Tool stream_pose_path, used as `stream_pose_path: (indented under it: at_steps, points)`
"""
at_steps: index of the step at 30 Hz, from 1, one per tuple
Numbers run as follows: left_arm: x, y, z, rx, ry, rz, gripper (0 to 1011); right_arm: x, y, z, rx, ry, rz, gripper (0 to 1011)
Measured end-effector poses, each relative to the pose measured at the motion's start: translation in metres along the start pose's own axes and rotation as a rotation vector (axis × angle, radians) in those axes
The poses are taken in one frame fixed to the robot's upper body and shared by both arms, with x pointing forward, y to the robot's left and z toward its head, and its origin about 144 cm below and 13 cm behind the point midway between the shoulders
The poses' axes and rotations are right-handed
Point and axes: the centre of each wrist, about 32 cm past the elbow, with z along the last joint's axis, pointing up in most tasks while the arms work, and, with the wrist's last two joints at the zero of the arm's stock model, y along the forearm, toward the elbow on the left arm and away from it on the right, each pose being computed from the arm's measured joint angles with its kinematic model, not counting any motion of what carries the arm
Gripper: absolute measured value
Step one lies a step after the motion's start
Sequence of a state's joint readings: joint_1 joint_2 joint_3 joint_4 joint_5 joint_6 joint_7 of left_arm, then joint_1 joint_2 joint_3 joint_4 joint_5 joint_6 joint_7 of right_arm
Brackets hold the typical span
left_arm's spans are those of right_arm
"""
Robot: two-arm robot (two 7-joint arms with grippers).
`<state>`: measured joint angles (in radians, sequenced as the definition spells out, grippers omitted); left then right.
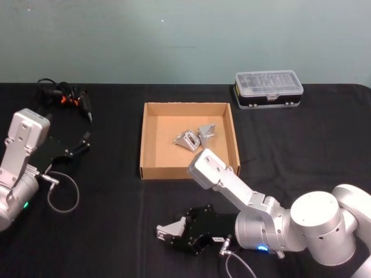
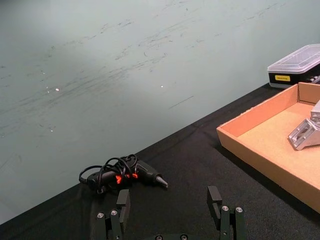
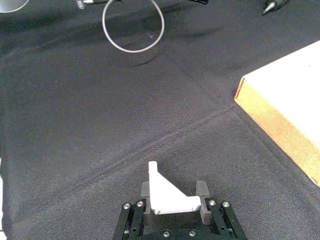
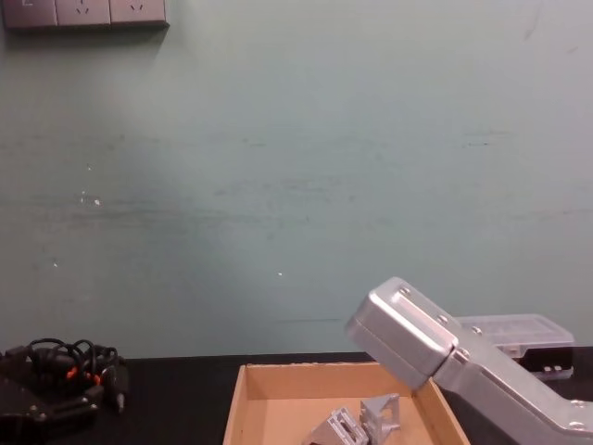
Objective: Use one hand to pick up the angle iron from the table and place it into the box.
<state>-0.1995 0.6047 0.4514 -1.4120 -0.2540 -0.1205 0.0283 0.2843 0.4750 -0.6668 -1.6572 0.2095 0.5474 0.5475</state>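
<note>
One angle iron (image 3: 167, 196) between right claw (image 3: 174, 199) fingers

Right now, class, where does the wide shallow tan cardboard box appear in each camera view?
Head view: wide shallow tan cardboard box at centre, on the black table.
Left wrist view: at the right edge.
Right wrist view: a corner at the right edge.
Chest view: bottom centre.
Shared landmark: the clear-lidded, black-based plastic case beyond the box, in the head, left wrist and chest views.
</note>
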Motion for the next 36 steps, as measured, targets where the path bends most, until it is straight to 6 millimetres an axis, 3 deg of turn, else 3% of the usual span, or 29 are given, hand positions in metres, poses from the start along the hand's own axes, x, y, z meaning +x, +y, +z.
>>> stream_pose_path:
  at_steps: [16,24,36]
  points:
    - [0.0,0.0,0.0,0.0,0.0,0.0,1012,0.012,-0.013,0.013,0.088,-0.026,-0.039,540]
    - [0.0,0.0,0.0,0.0,0.0,0.0,1011,0.038,-0.018,0.035,0.158,-0.045,-0.089,540]
    - [0.0,0.0,0.0,0.0,0.0,0.0,1011,0.089,0.007,0.065,0.149,-0.052,-0.157,540]
